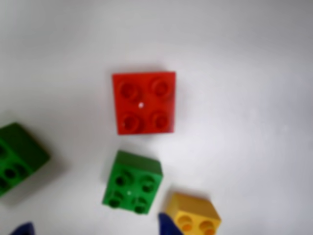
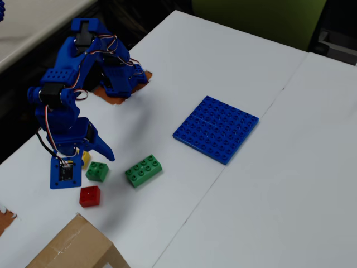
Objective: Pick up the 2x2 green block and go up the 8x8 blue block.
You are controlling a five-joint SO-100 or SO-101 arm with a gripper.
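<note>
1. Red brick (image 2: 90,196) lies nearest the worktop's front edge.
2. The gripper (image 2: 96,152) hangs spread and empty over the 2x2 green block (image 2: 97,171) (yellow brick (image 2: 86,159) alongside).
3. Farther off, the longer green brick (image 2: 144,170).
4. The 8x8 blue block (image 2: 216,128) lies mid-worktop.

My gripper (image 2: 96,153) is hanging open over the small green block (image 2: 97,171); the blue plate (image 2: 216,128) is lying well apart on the table (image 2: 234,67).
</note>
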